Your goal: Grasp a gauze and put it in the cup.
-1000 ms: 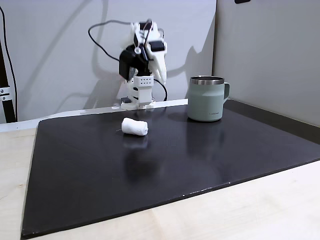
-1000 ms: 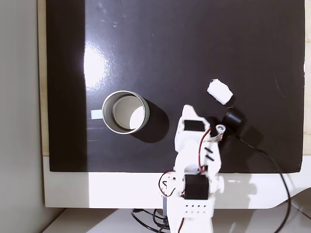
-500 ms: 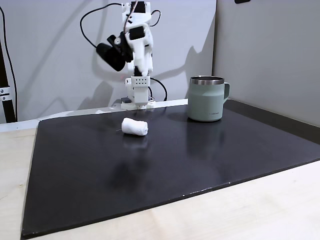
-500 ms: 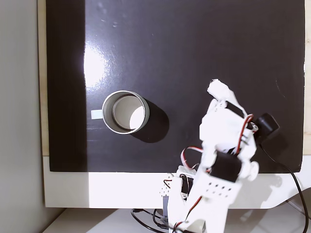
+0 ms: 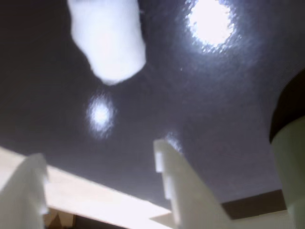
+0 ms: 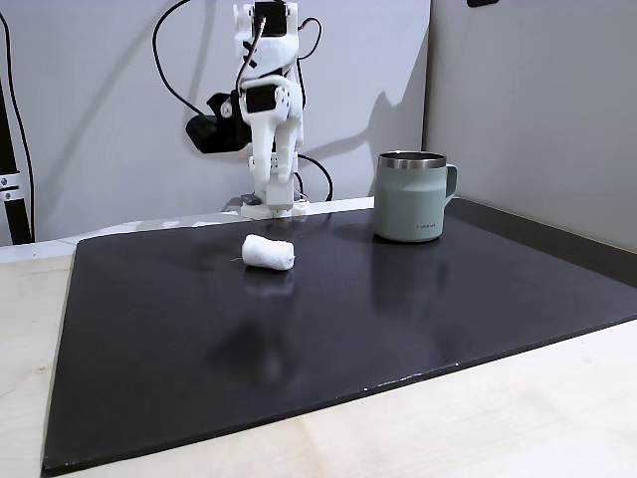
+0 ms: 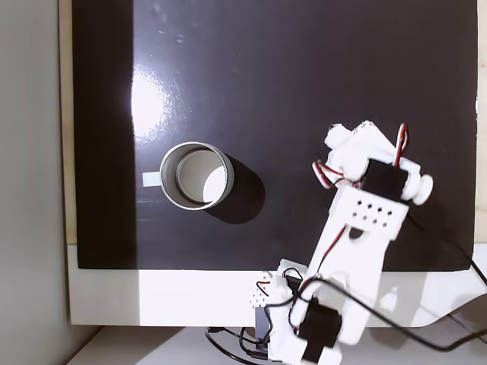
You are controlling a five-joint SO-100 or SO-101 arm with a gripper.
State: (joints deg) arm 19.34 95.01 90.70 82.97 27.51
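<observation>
The gauze (image 6: 269, 253) is a small white roll lying on its side on the black mat, left of the cup (image 6: 414, 197), a sage-green mug with a steel rim. From above, the cup (image 7: 196, 176) stands upright and holds nothing, and the gauze (image 7: 335, 138) peeks out from under the arm's tip. My gripper (image 6: 271, 179) hangs well above the mat, behind the gauze. In the wrist view the gripper (image 5: 97, 152) is open, its white fingers (image 5: 183, 186) spread wide, and the gauze (image 5: 107, 43) lies ahead of them at the top left, untouched.
The black mat (image 6: 299, 339) lies on a pale wooden table (image 6: 478, 418). The arm's base (image 7: 304, 334) and its cables sit on a white strip at the mat's edge. Bright lamp glare (image 7: 148, 103) falls on the mat beside the cup.
The arm has swung and turned over the mat, bringing the gripper close to the gauze. Gauze and cup have not moved.
</observation>
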